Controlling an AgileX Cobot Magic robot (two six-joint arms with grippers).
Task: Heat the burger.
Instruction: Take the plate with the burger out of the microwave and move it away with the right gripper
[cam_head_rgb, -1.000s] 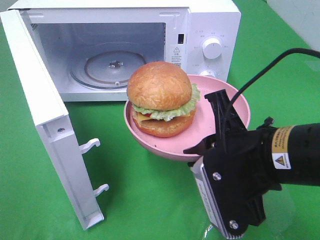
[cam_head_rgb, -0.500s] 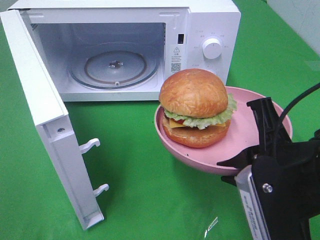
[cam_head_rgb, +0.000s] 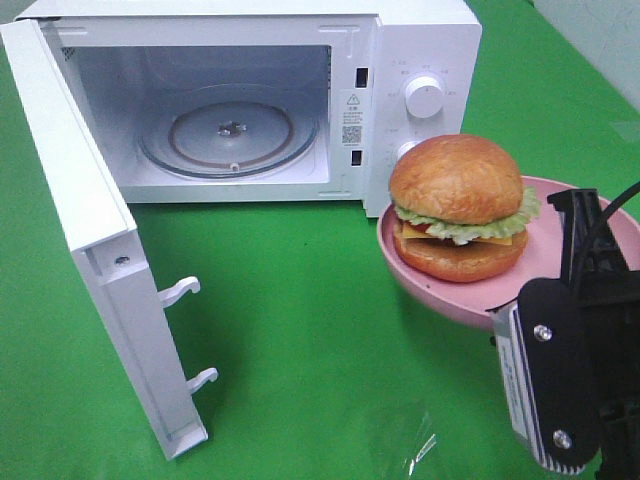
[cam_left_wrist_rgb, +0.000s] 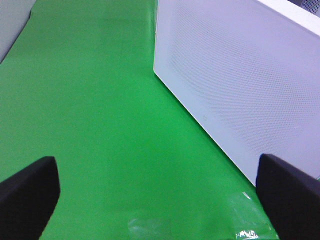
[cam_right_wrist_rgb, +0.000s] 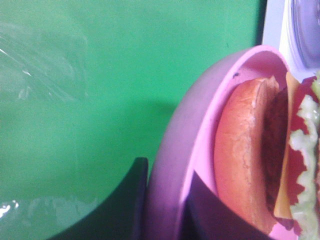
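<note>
The burger (cam_head_rgb: 458, 205) is being carried on a shallow pink plate (cam_head_rgb: 545, 262), lifted clear of the green bench (cam_head_rgb: 300, 330) in front of the microwave's control panel. The plate's rim is being pinched by the right pincer (cam_right_wrist_rgb: 167, 200), one jaw under and one over, probably so the food itself is never touched. The microwave (cam_head_rgb: 250, 100) is being kept wide open, its glass turntable (cam_head_rgb: 230, 135) bared to receive the plate. The left pincer (cam_left_wrist_rgb: 160, 195) is being held spread and empty beside the microwave's side wall.

microwave (cam_head_rgb: 420, 40) | front label (cam_head_rgb: 350, 105): warning triangle, QR code; text illegible
</note>
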